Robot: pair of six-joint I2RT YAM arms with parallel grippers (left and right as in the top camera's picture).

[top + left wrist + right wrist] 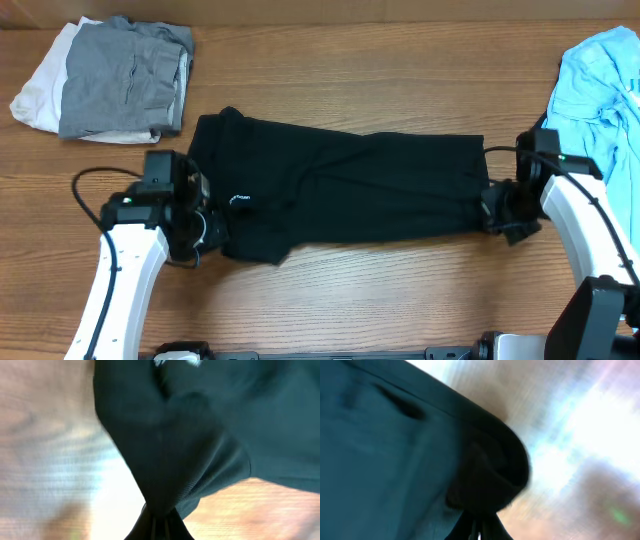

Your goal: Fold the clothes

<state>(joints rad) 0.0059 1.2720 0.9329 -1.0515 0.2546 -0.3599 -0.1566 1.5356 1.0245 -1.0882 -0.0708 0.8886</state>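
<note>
The black shirt (340, 190) has its near edge held up off the desk (400, 300), spanning the gap between both pincers, with its white logo (241, 200) just beside the left pincer (212, 232). The left pincer is clenched on a bunched corner of the shirt. The right pincer (492, 212) is clenched on the opposite edge, where the fabric is gathered at its tips. Beyond the left pincer, a folded grey garment (115, 85) rests on a white garment (35, 95). Beyond the right pincer, a light blue garment (600, 90) lies heaped.

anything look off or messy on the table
Nothing spilled. The light blue garment at the right edge lies crumpled, unlike the folded grey and white pile top left. The black shirt is bunched at both ends where the left gripper and right gripper pinch it.
</note>
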